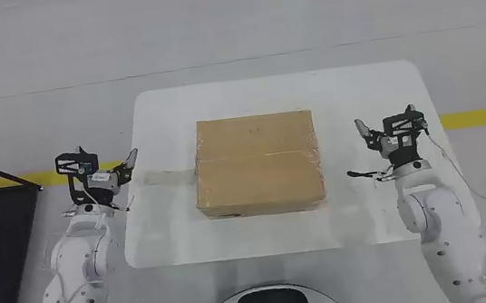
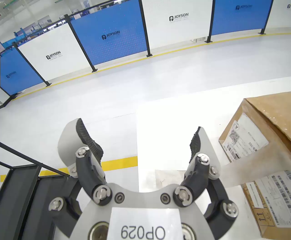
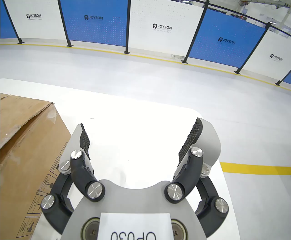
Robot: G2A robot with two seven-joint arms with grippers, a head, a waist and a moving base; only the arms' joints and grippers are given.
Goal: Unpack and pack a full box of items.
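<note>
A: Left gripper point(image 2: 139, 127) first. State?
B: Jaws are spread wide; nothing is held, nothing is touched. It is placed just off the box's point(image 1: 258, 163) left side, clear of the cardboard.
A: Right gripper point(image 3: 140, 125)?
B: Same. Jaws are set well apart and empty, and it is held off the box's right side with no contact.
A: Why that layout?
B: It is judged to be a ready pose. The box is flanked on both sides, so either end of the flaps can be reached. The wide opening is likely meant for a flap edge.
A: Box itself?
B: It is set on the table point(image 1: 165, 115) between the two grippers. The flaps are folded shut, with the seam run left to right across the top. Unpacking is judged not yet started.
A: Anything else by the box?
B: A pale strip point(image 2: 250, 163), probably tape, is seen trailing from the box's left side onto the table toward the left gripper. Labels point(image 2: 246, 141) are stuck on that same side. A flap corner at the box's right side is seen slightly lifted.
</note>
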